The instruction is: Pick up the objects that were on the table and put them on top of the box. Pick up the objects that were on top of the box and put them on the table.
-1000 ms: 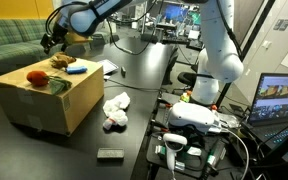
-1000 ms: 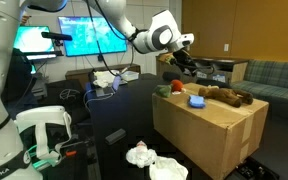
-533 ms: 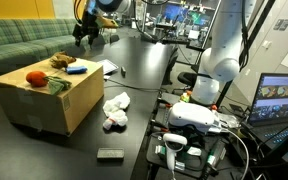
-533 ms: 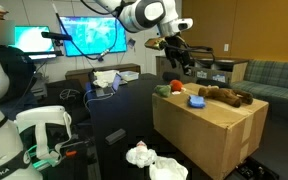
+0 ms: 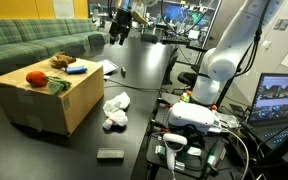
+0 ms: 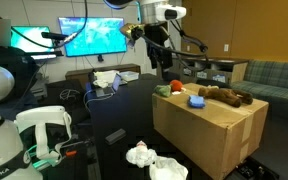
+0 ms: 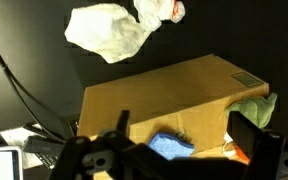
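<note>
A cardboard box (image 5: 59, 100) (image 6: 209, 128) (image 7: 154, 90) stands on the black table. On it lie a red ball-like object (image 5: 34, 77) (image 6: 175, 89), a green cloth (image 5: 56, 84) (image 7: 254, 108), a blue block (image 5: 75, 70) (image 6: 196, 100) (image 7: 169, 146) and a brown plush toy (image 5: 62, 61) (image 6: 225, 95). A white cloth (image 5: 115, 104) (image 6: 149, 158) (image 7: 109, 30) lies on the table beside the box. My gripper (image 5: 117, 32) (image 6: 161, 58) (image 7: 189, 140) is open and empty, high above the table and well away from the box.
A small black flat item (image 5: 109, 154) (image 6: 114, 135) lies on the table near the front. A reddish piece (image 5: 114, 123) (image 7: 174, 10) sits by the white cloth. Monitors, cables and a white robot base (image 5: 214, 70) crowd one side. A green sofa (image 5: 24, 40) stands behind the box.
My arm has risen and swung away from the box top, towards the far end of the table. The objects on the box and the table have not moved.
</note>
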